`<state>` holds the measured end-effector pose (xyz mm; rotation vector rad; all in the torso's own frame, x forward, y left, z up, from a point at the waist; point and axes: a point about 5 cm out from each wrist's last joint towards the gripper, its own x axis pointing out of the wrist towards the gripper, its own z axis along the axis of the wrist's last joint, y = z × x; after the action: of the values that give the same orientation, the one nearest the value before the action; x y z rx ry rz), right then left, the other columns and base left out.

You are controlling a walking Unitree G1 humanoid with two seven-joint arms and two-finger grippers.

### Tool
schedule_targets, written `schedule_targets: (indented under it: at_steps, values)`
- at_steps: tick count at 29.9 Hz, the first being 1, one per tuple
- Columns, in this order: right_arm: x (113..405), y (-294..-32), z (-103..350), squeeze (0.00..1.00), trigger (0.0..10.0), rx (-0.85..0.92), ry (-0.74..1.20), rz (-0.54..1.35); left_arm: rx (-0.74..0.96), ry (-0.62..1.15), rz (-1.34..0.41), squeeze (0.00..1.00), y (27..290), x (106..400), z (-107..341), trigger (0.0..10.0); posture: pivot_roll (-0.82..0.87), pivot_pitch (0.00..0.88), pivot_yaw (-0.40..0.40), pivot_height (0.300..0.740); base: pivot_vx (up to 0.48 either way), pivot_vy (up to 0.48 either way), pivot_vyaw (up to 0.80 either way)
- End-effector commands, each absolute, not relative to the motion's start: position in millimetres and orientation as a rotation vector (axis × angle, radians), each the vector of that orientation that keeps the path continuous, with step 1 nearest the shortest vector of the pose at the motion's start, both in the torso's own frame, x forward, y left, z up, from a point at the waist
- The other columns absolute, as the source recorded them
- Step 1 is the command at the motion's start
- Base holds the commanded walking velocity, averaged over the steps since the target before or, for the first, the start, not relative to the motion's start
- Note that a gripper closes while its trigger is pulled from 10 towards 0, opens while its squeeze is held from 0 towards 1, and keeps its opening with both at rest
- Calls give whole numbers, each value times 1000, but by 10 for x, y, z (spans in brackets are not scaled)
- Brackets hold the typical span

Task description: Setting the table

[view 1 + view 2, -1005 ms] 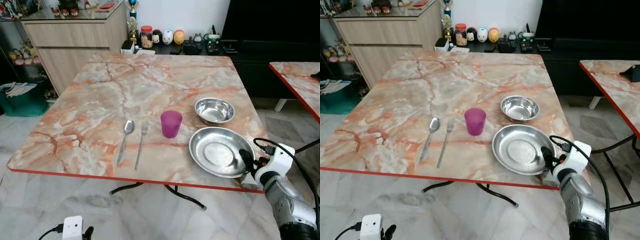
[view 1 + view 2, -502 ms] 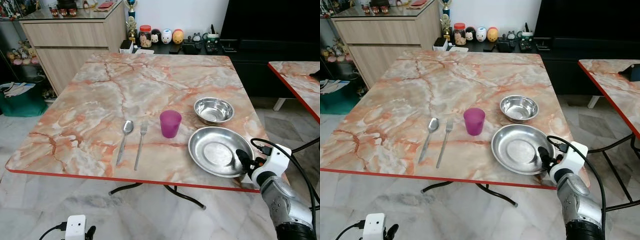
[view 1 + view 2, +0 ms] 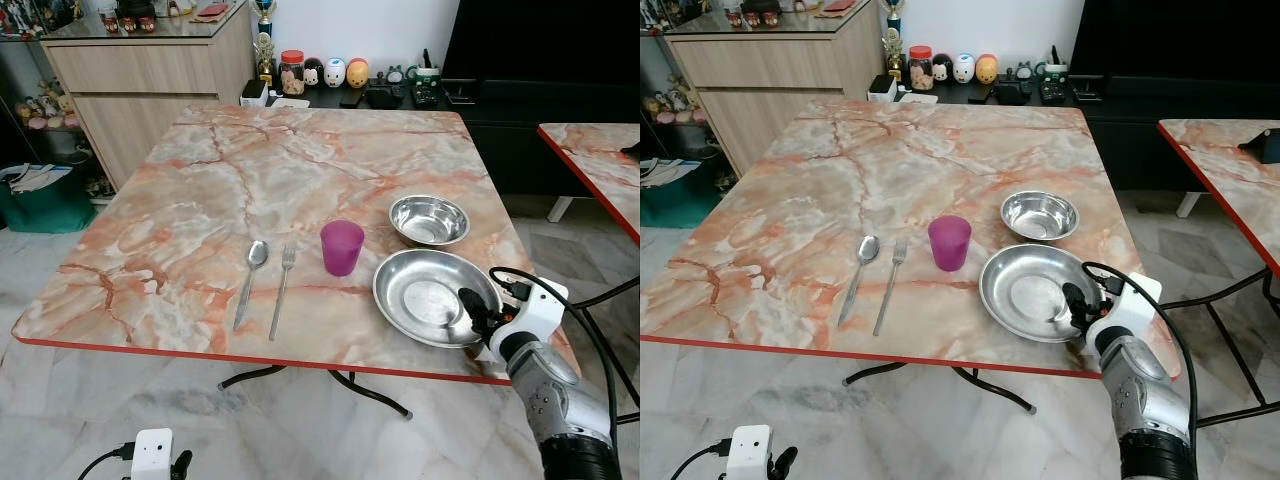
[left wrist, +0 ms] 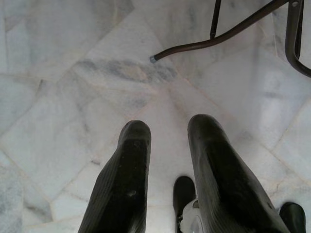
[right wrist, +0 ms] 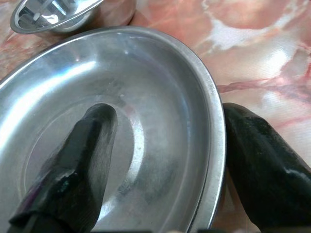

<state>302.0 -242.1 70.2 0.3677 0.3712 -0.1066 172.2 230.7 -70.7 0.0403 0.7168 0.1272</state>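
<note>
Presently, your right hand (image 3: pixel 478 318) sits at the near right rim of the wide shallow steel plate (image 3: pixel 425 295), with its two black fingers spread apart and straddling that rim: in the right wrist view one finger (image 5: pixel 77 160) lies inside the dish and the other (image 5: pixel 265 160) lies outside on the marble, neither pressed together on the metal. The plate rests flat on the orange-veined marble counter with the red edge (image 3: pixel 200 200), close to its near right corner. Just behind the plate, apart from it by a narrow gap, stands the small round steel bowl (image 3: pixel 429 220), upright. To the plate's left stands the purple plastic cup (image 3: pixel 342 247), upright and near the plate without touching it. Further left lie the steel fork (image 3: pixel 283 288) and, beside it, the steel spoon (image 3: pixel 250 280), side by side and parallel, handles toward the near edge, not touching each other. Your left hand (image 4: pixel 167 141) hangs low beside the counter over the pale marble floor (image 4: pixel 58 97), its fingers parted with nothing between them; a dark metal counter leg (image 4: pixel 218 41) crosses the floor beyond it. Behind the counter you have a light wooden cabinet (image 3: pixel 150 80) and a row of small figurines (image 3: pixel 335 72).
</note>
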Motion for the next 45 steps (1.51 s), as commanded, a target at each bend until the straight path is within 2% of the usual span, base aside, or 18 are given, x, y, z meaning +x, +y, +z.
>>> schedule_targets:
  at_steps: [1, 2, 3, 4, 5, 6, 24, 25, 26, 27, 28, 45]
  values:
    - [3039, -2379, 696, 0, 3961, 375, 377, -96, 52, 718, 114, 0, 2295, 1725, -708, 10000, -11, 0, 13, 732, 0, 0, 0]
    - [3037, -2378, 692, 0, 4824, 373, 380, -97, 51, 718, 113, 0, 2294, 1724, -708, 10000, -10, 0, 13, 732, 0, 0, 0]
    - [3036, -2378, 689, 0, 4824, 373, 382, -97, 51, 718, 113, 0, 2293, 1724, -709, 10000, -10, 0, 13, 732, 0, 0, 0]
    - [3034, -2378, 687, 0, 8902, 372, 383, -99, 51, 718, 113, 0, 2292, 1723, -709, 10000, -11, 0, 14, 732, 0, 0, 0]
    - [3033, -2378, 686, 0, 8902, 371, 384, -100, 51, 718, 112, 0, 2292, 1723, -709, 10000, -11, 0, 14, 732, 0, 0, 0]
    - [3030, -2379, 681, 0, 10000, 371, 387, -102, 50, 719, 112, 0, 2291, 1722, -710, 10000, -14, 0, 15, 732, 0, 0, 0]
    - [2949, -2360, 602, 0, 10000, 388, 415, -141, 44, 706, 78, 0, 2246, 1789, -689, 10000, -18, 0, 21, 732, 0, 0, 0]
    - [2949, -2356, 602, 0, 9176, 390, 415, -141, 45, 708, 76, 0, 2246, 1789, -690, 10000, -18, 0, 21, 732, 0, 0, 0]
    - [2949, -2356, 602, 0, 9176, 390, 415, -141, 45, 708, 76, 0, 2246, 1789, -690, 10000, -18, 0, 21, 732, 0, 0, 0]
    - [2950, -2353, 602, 0, 3843, 391, 414, -140, 45, 708, 75, 0, 2246, 1789, -690, 10000, -17, 0, 21, 732, 0, 0, 0]
    - [2955, -2341, 602, 0, 0, 394, 414, -137, 46, 708, 74, 0, 2245, 1790, -690, 10000, -17, 0, 21, 732, 0, 0, 0]
    - [2970, -2276, 605, 0, 0, 400, 411, -114, 45, 712, 65, 0, 2227, 1789, -695, 10000, -15, 0, 21, 732, 0, 0, 0]
